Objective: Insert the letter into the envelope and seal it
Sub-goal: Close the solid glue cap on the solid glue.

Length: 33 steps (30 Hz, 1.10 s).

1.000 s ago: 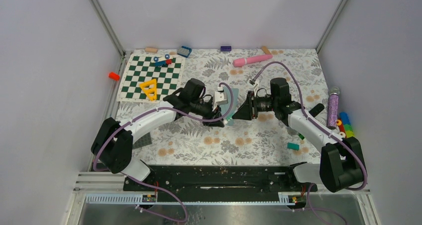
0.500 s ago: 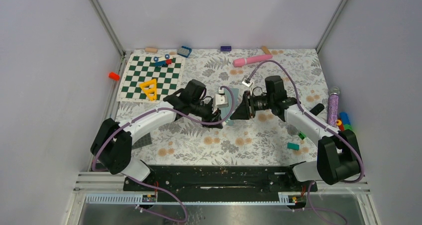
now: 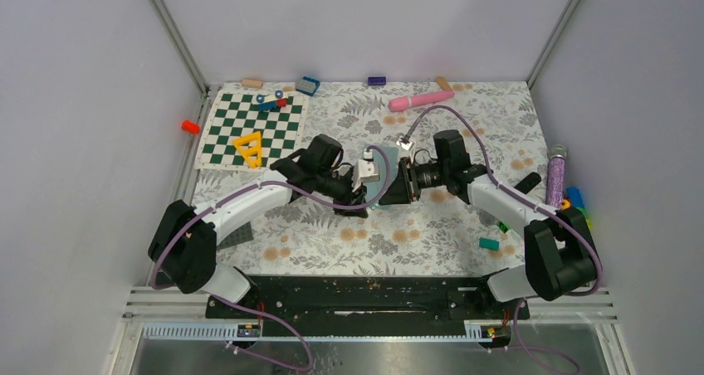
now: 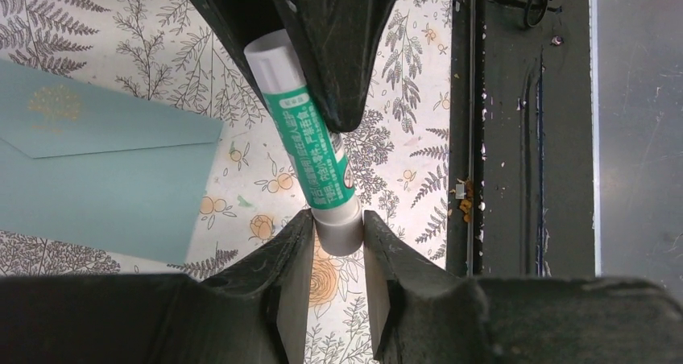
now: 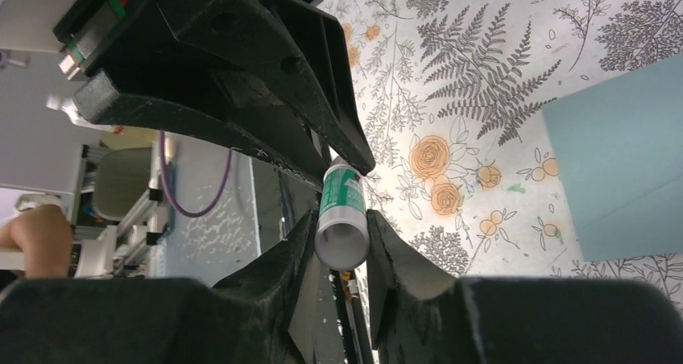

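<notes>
I hold the glue stick (image 4: 314,150) between both hands; its long axis runs straight from my left hand (image 4: 337,255) to my right hand (image 5: 340,235); each hand is closed narrow on one end of it, so neither is nearer. The arms meet wrist to wrist, low over the worktop (image 4: 403,146). The envelope (image 4: 97,171) lies flat, beside and below the stick; the letter I cannot see. I judge the coming move is a pull apart along this axis, to uncap.
</notes>
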Motion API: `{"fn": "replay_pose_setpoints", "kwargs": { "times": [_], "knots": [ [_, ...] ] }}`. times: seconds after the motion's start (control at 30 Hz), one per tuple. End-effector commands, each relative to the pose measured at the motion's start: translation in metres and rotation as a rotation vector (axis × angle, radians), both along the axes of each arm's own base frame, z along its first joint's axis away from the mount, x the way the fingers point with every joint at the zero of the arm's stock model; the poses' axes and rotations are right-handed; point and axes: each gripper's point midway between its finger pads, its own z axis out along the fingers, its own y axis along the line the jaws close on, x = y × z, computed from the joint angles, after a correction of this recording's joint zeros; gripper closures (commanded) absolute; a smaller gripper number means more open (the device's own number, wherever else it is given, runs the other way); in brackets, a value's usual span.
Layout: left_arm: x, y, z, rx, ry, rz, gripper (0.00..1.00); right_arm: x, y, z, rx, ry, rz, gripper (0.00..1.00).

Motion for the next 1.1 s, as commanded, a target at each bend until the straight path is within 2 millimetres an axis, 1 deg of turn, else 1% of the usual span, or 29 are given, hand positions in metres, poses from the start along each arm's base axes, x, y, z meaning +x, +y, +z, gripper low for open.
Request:
{"fn": "replay_pose_setpoints", "kwargs": {
  "times": [0.0,0.07,0.1,0.13,0.2,0.3,0.37,0.43,0.5,0.57,0.7,0.8,0.87,0.9,0.97,1.07],
  "knots": [
    [0.018,-0.027,0.069,-0.192,-0.191,-0.041,0.74,-0.009,0.004,-0.007,-0.074,-0.074,0.018,0.9],
    [0.018,-0.028,0.068,-0.194,-0.179,-0.037,0.76,-0.005,0.002,-0.004,-0.086,-0.12,-0.008,0.9],
    [0.017,-0.028,0.068,-0.197,-0.173,-0.038,0.75,-0.004,0.001,-0.002,-0.088,-0.134,-0.014,0.9],
    [0.017,-0.028,0.069,-0.2,-0.163,-0.033,0.72,-0.004,0.001,0.0,-0.085,-0.145,-0.018,0.9],
    [0.016,-0.029,0.07,-0.206,-0.15,-0.032,0.58,-0.004,0.001,0.004,-0.075,-0.15,-0.02,0.9],
    [0.013,-0.029,0.073,-0.216,-0.141,-0.04,0.46,-0.005,0.002,0.006,-0.068,-0.149,-0.013,0.9],
    [0.012,-0.027,0.074,-0.222,-0.141,-0.041,0.35,-0.006,0.002,0.008,-0.061,-0.148,-0.008,0.91],
    [0.013,-0.023,0.076,-0.226,-0.149,-0.037,0.26,-0.006,0.002,0.008,-0.059,-0.146,-0.005,0.91],
    [0.016,-0.016,0.079,-0.231,-0.171,-0.033,0.21,-0.006,0.001,0.008,-0.06,-0.145,-0.009,0.91],
    [0.023,-0.006,0.079,-0.23,-0.217,-0.027,0.2,-0.004,-0.001,0.01,-0.051,-0.136,-0.013,0.91],
    [0.03,0.012,0.065,-0.186,-0.31,-0.02,0.21,0.006,-0.008,0.025,-0.001,-0.079,-0.034,0.92],
    [0.032,0.015,0.053,-0.165,-0.318,0.0,0.22,0.015,-0.016,0.035,0.026,-0.08,-0.072,0.92],
    [0.037,0.014,0.047,-0.16,-0.31,0.028,0.24,0.019,-0.019,0.036,0.005,-0.116,-0.102,0.93],
    [0.043,0.014,0.044,-0.155,-0.318,0.056,0.25,0.024,-0.023,0.034,-0.034,-0.153,-0.135,0.93],
    [0.055,0.016,0.04,-0.132,-0.331,0.111,0.25,0.038,-0.04,0.025,-0.176,-0.253,-0.205,0.94],
    [0.066,0.021,0.04,-0.116,-0.34,0.174,0.24,0.059,-0.079,0.007,-0.447,-0.382,-0.294,0.95]
  ]
}}
